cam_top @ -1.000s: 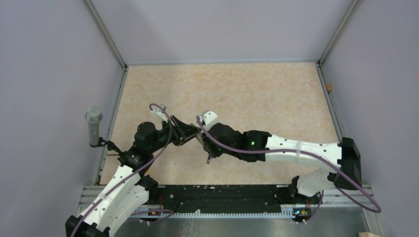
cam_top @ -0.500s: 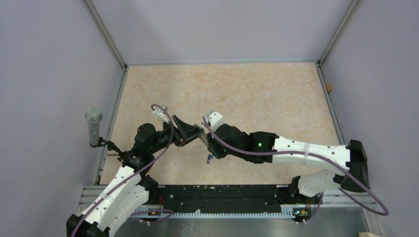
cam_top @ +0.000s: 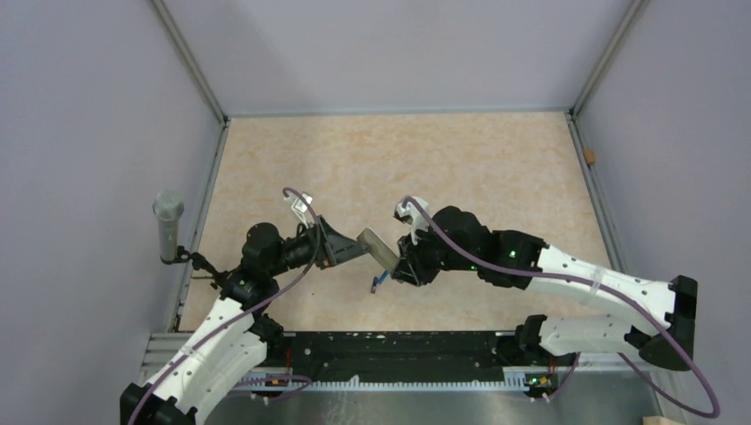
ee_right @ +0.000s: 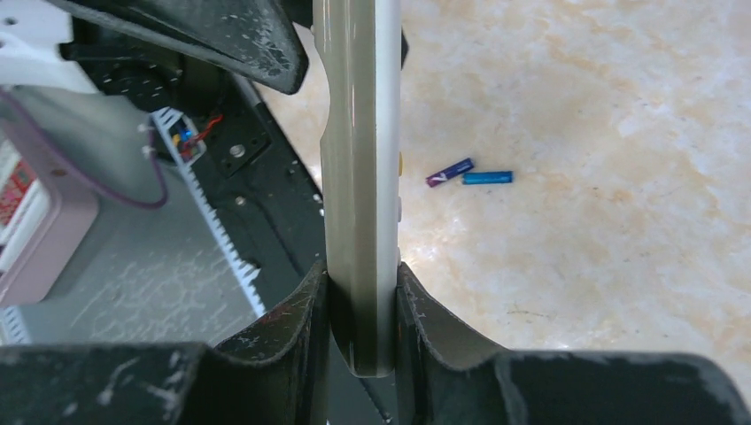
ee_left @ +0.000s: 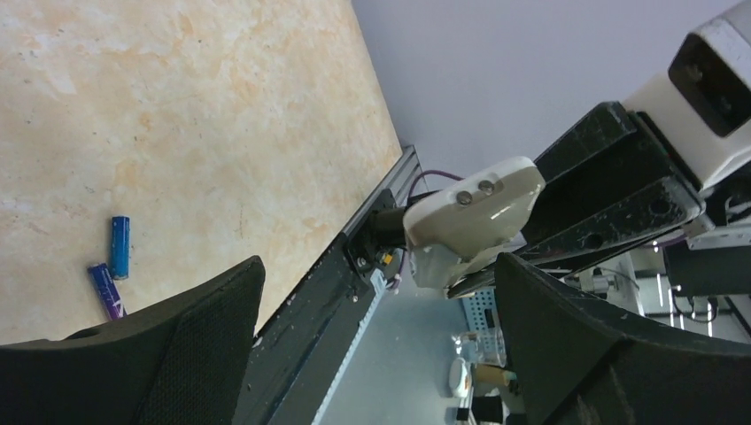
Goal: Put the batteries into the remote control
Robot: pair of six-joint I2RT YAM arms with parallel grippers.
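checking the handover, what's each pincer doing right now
Left pincer: open, holding nothing.
Right pincer: closed on the remote control.

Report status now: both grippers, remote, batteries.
Right gripper shut on remote control. Left gripper open, empty. Batteries loose on table, not loaded.

The worktop (cam_top: 460,159) is surfaced in a pale beige, marbled pattern and is evenly lit. It is enclosed on three sides by plain lavender walls (cam_top: 398,53), which are joined at the corners by slanted aluminium posts (cam_top: 189,62). A black toothed rail (cam_top: 398,352) is fixed along the near edge, and a grey cylinder (cam_top: 167,226) is mounted upright beside the left wall.
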